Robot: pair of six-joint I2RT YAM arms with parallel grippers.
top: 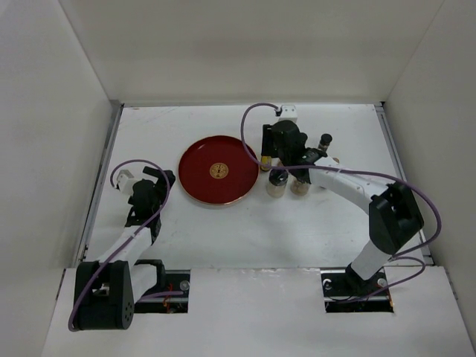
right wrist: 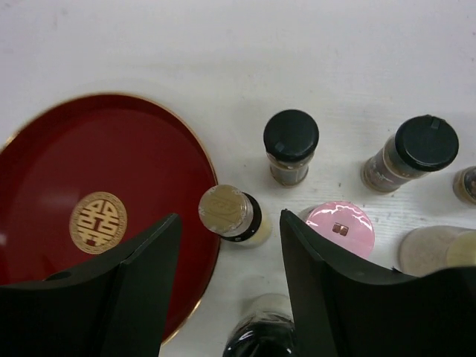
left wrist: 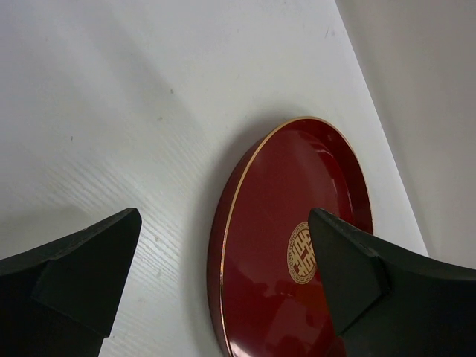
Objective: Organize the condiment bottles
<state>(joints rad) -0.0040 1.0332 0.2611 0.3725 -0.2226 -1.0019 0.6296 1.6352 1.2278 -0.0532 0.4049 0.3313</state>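
Note:
Several condiment bottles stand to the right of the red tray (right wrist: 89, 186). A gold-capped bottle (right wrist: 227, 210) stands at the tray's rim, straight below the gap of my right gripper (right wrist: 230, 217), which is open and touches nothing. Around it are two black-capped bottles (right wrist: 291, 137) (right wrist: 424, 145), a pink-capped jar (right wrist: 340, 225), a pale-capped jar (right wrist: 431, 249) and a dark bottle (right wrist: 260, 338). From above, the right gripper (top: 271, 152) hangs over this cluster (top: 277, 184). My left gripper (left wrist: 223, 216) is open and empty at the tray's left rim (left wrist: 223, 245).
The red tray (top: 218, 170) with its gold emblem holds nothing. A small white block is part of the right gripper's wrist. White walls close the table on three sides. Another bottle (top: 325, 140) stands right of the gripper.

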